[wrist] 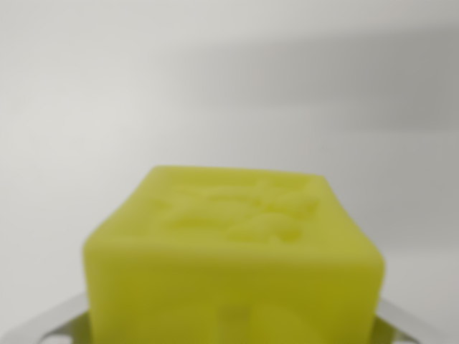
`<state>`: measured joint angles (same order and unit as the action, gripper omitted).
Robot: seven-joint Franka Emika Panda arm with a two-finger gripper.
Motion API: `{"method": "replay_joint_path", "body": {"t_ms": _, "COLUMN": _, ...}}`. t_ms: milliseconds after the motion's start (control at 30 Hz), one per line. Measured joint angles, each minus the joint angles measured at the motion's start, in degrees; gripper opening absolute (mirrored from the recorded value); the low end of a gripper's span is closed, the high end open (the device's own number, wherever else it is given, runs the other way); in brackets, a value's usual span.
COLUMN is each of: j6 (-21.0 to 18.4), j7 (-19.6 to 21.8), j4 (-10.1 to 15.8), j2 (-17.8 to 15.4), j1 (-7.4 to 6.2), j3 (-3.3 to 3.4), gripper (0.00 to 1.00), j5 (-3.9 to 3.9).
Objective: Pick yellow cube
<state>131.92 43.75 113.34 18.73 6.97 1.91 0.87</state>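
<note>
Gripper [233,333]: only pale grey metal parts show, at the bottom edge of the wrist view, one at the wrist view's left corner and one at the wrist view's right. They flank the lower sides of the cube. Whether they press on it or merely stand beside it cannot be told; the contact points lie hidden behind the block and below the frame.

Yellow cube [233,258]: fills the lower centre of the view, very close to the camera and out of focus. Colour lemon-yellow, edges rounded. Its upper face carries a raised or embossed pattern, too blurred to read. Its front face is plain, with a faint mark low down.

Obstructions: the cube itself blocks the camera's view of whatever lies directly beneath and behind it.

Surface [86,107]: plain, pale grey-white, featureless, occupying all the upper frame beyond the cube. A broad soft shadow band crosses the upper right.
</note>
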Motion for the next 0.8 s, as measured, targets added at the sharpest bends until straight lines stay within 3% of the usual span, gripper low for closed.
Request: {"method": "replay_joint_path", "body": {"t_ms": 800, "j6": -7.5, "j7": 0.2, "j4": -2.9, "j2": -4.6, "j1": 0.01, "j3": 0.0, "gripper": 0.0, "j5": -0.25}}
